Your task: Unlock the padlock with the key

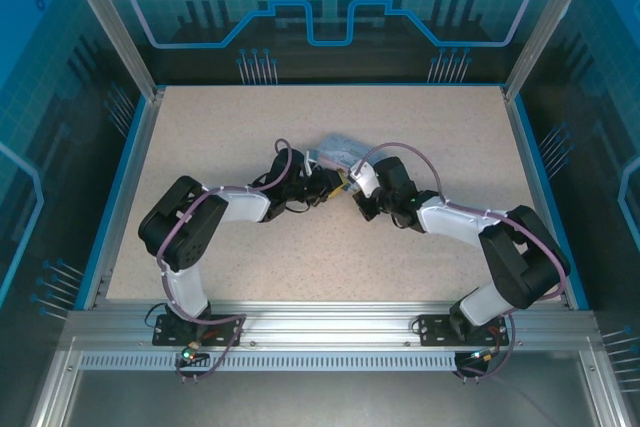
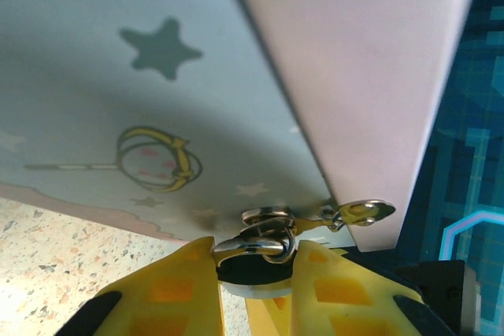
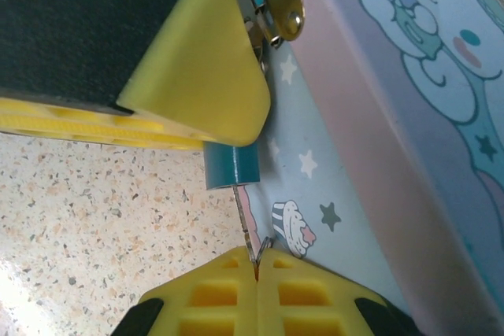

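Two grippers meet at the front of the tin box (image 1: 335,145), in the middle of the table (image 1: 200,147). The left gripper (image 2: 256,265) is clamped on the padlock (image 2: 253,245), with one yellow finger on each side of the little lock. The lock's silver loop sits right by the metal clasp (image 2: 361,212) on the tin's edge. The right gripper (image 3: 256,264) is squeezed tight on the key (image 3: 250,234), and just the thin blade pokes out past its tips. The padlock lies straight ahead of the right gripper, very near. The key's long side points right at the bottom of the lock, and its tip touches the lock there. I cannot tell how far in it goes. Key and lock make one straight line that runs along the tin's wall. I think the next move belongs to the right gripper. It should push the key along that line if it is not all the way in, then twist it around its own long line while the left gripper holds the lock. If the key tips sideways, it could slip or bend.
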{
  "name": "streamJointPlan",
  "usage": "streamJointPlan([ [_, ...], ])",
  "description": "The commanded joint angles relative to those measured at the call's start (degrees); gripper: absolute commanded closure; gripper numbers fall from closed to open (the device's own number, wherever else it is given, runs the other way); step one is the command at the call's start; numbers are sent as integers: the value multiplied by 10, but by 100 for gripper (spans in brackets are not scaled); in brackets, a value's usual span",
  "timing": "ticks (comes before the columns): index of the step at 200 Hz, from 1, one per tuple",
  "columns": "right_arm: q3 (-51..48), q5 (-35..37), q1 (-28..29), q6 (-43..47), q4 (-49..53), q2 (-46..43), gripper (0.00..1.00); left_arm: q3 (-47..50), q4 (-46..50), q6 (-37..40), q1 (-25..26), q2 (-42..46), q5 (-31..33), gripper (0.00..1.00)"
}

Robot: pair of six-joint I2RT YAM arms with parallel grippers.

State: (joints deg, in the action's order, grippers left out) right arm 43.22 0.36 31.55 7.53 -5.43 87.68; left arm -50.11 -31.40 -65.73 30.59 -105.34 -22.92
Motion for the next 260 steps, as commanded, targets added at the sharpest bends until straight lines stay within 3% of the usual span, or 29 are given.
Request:
streamJointPlan([
  [1, 35, 12, 18, 24, -33, 7, 100, -10, 13, -4, 18, 20, -57, 93],
  [121, 24, -43, -9, -36, -94, -20, 100, -6, 23, 0, 18, 25, -62, 93],
  [228, 18, -199, -68, -131, -152, -9, 100, -6, 15, 4, 18, 25, -72, 93],
  [260, 25, -194, -73, -119, -135, -6, 100, -4, 14, 4, 18, 24, -73, 93],
])
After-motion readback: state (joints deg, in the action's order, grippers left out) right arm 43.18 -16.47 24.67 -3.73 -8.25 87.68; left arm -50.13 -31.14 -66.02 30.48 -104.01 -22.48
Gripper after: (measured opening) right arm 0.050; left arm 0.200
